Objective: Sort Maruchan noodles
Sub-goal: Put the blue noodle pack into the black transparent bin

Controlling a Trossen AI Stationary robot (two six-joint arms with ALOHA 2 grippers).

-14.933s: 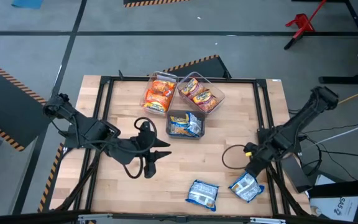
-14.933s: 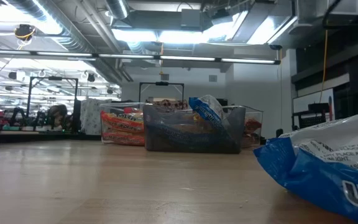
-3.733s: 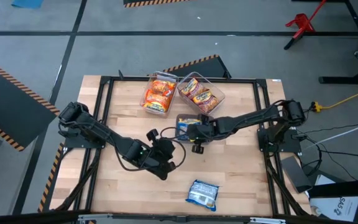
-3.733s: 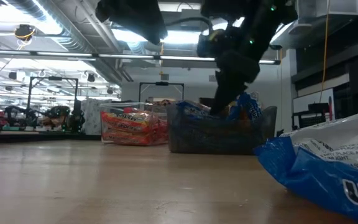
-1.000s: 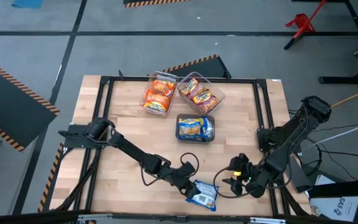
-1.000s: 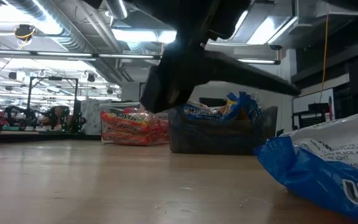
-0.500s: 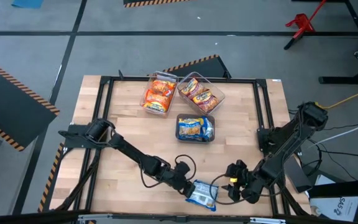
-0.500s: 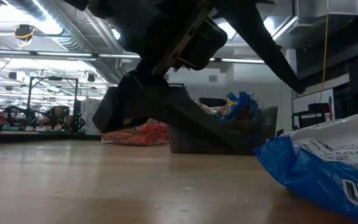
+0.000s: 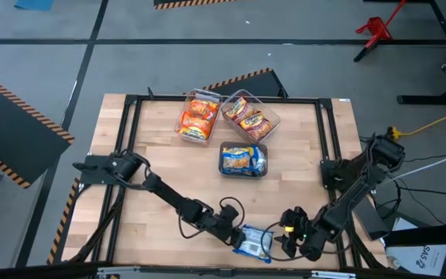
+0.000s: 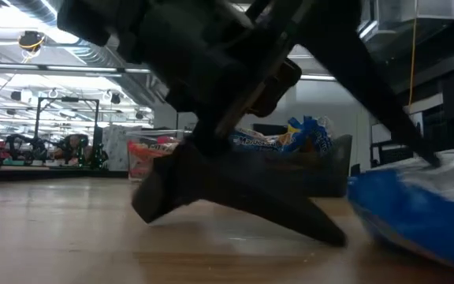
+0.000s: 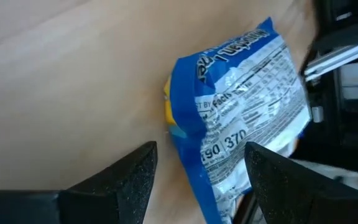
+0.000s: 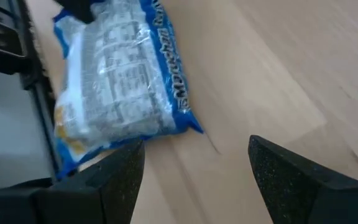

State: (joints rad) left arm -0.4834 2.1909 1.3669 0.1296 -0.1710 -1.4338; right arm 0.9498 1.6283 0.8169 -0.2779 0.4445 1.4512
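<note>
One blue-and-white packet [image 9: 252, 241] lies loose and flat on the surface [image 9: 153, 167] at the lower centre of the high view, well apart from the sorted stock. It is the only noodle packet seen outside a bin, so it appears to be the last item to sort.

Three bins sit at upper centre: the orange packets [image 9: 197, 116] in the left bin, the red-and-white packets [image 9: 247, 116] in the right bin [image 9: 272, 118], and the blue packets [image 9: 241, 160] in the bin just below them. By colour, the loose packet belongs with the blue ones.

The left gripper [image 9: 235, 237] is at the packet's left edge, low over the surface. Its jaws stand wide with nothing between them. In the left wrist view the packet [image 11: 241, 130] lies just ahead of the two fingers [image 11: 132, 177], which suits a grasp across one end.

The right gripper [image 9: 289, 242] sits close on the packet's other side, jaws also wide and empty, with the packet [image 12: 114, 78] ahead of it. Its purpose is unclear; it may be bracing the packet against sliding. Whether either gripper already touches the wrapper cannot be settled from these views.
</note>
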